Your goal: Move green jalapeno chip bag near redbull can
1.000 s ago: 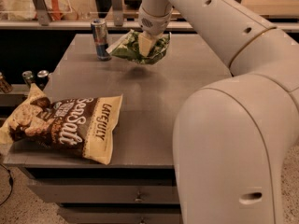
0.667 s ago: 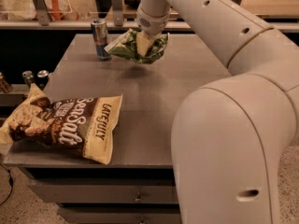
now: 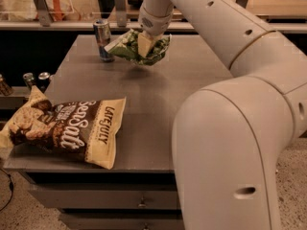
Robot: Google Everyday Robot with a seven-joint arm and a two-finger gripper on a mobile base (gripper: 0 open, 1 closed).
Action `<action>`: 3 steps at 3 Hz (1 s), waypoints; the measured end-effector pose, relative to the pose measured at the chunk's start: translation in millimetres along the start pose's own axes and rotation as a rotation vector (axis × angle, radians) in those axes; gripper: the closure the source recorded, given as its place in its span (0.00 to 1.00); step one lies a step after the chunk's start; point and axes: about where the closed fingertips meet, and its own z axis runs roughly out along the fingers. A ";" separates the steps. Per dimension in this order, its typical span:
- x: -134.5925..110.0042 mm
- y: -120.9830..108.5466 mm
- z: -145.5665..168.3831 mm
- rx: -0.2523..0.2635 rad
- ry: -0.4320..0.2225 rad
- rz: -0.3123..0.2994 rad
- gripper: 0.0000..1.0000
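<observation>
The green jalapeno chip bag [image 3: 128, 49] is at my gripper [image 3: 145, 44], over the grey table [image 3: 158, 95] near its far edge. The gripper is opening to release the bag, its pale finger [image 3: 145, 44] by the foil. The redbull can [image 3: 102, 40], slim, blue and silver, stands upright at the table's far left, just left of the bag. The bag's left tip is close to the can; I cannot tell whether they touch.
A large brown and cream Sea Salt bag [image 3: 67, 128] lies at the table's front left. Two small dark cans [image 3: 36, 80] stand beyond the left edge. My big white arm [image 3: 230, 128] fills the right side. A shelf with rails [image 3: 57, 4] runs behind the table.
My gripper has carried the green bag a little to the left, closer to the can. The can and the Sea Salt bag have not moved.
</observation>
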 end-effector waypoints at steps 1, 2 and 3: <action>-1.6 0.6 2.8 -0.015 -0.004 -0.001 0.14; -1.8 3.3 7.6 -0.037 -0.010 0.001 0.00; 1.5 2.5 6.9 -0.065 -0.016 -0.021 0.00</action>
